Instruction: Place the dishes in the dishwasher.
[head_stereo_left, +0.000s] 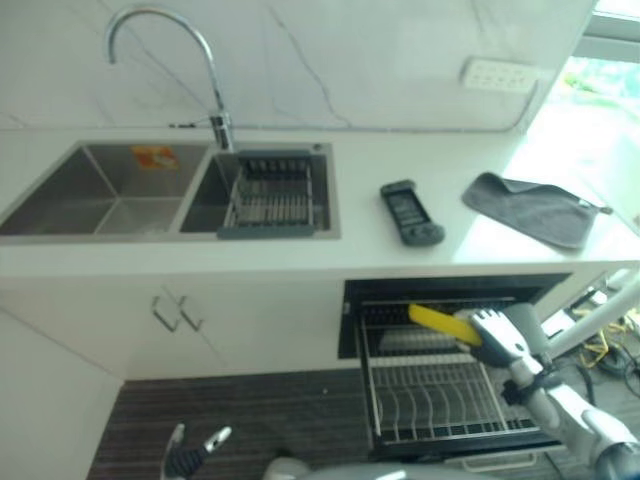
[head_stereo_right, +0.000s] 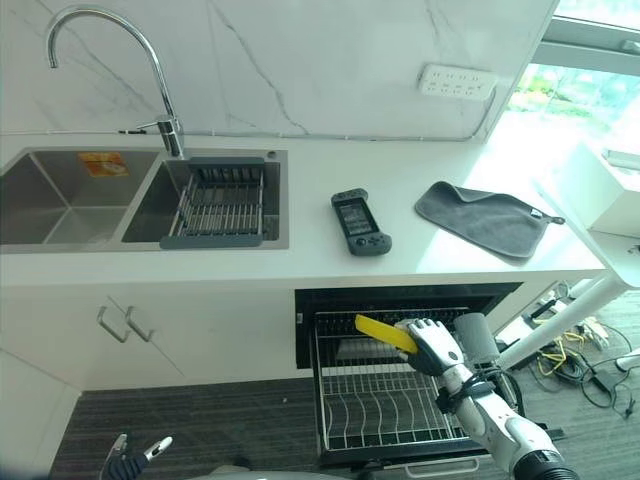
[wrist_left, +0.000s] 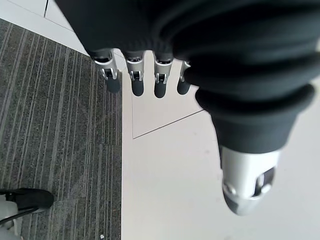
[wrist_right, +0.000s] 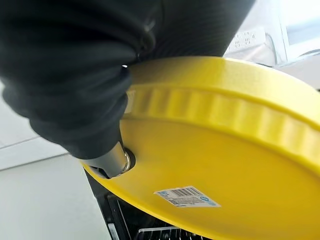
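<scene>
While the right hand (head_stereo_left: 502, 338) clamps its fingers on a yellow plate (head_stereo_left: 443, 324) in the left eye view, the plate hangs edge-on above the pulled-out dishwasher rack (head_stereo_left: 440, 405), its long axis running from 10 to 4 o'clock. From the right eye, a dark handheld device (head_stereo_right: 360, 222) and grey cloth (head_stereo_right: 488, 217) lie on the counter (head_stereo_right: 300, 260). By the left wrist, the left hand (wrist_left: 145, 75) hangs with straight, slightly spread fingers over striped carpet (wrist_left: 55, 145). By the right wrist, the plate's labelled underside shows.

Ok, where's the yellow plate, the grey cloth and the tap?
yellow plate (head_stereo_right: 378, 331), right eye view, on its edge-on rim.
grey cloth (head_stereo_right: 482, 217), right eye view, on its middle.
tap (head_stereo_left: 198, 45), left eye view, on its curved neck.
</scene>
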